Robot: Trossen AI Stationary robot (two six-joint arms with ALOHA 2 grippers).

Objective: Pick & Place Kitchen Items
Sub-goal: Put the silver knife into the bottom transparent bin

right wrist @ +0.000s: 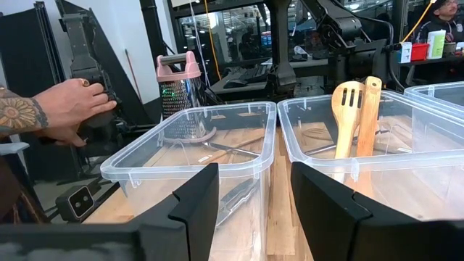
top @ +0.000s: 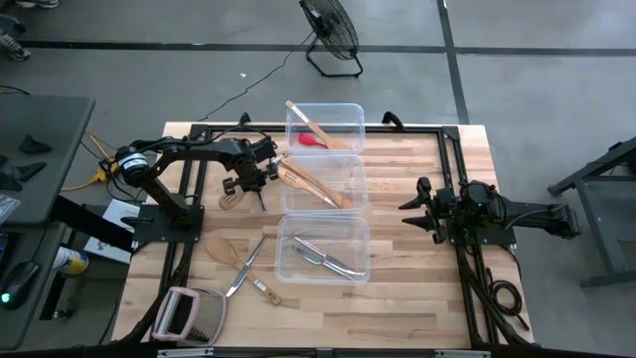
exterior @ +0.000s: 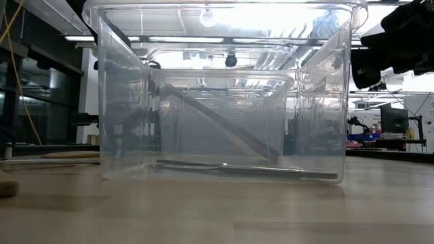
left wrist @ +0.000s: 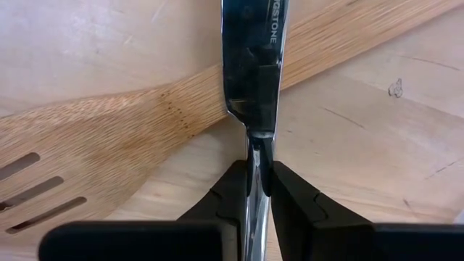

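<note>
Knife [left wrist: 250,80] clamped in left gripper [left wrist: 255,177], left of the middle tub [top: 323,184].
Blade is held over a slotted wooden spatula [left wrist: 94,145]; right gripper [right wrist: 250,190] is parked right of the tubs, fingers parted, empty.

Silver knife [left wrist: 250,72], pale slotted wooden spatula [left wrist: 109,138], black fingers [left wrist: 232,192]

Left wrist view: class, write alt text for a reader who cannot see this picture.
The left gripper is shut on a silver knife, which crosses over a slotted wooden spatula lying on the wooden table.
</note>
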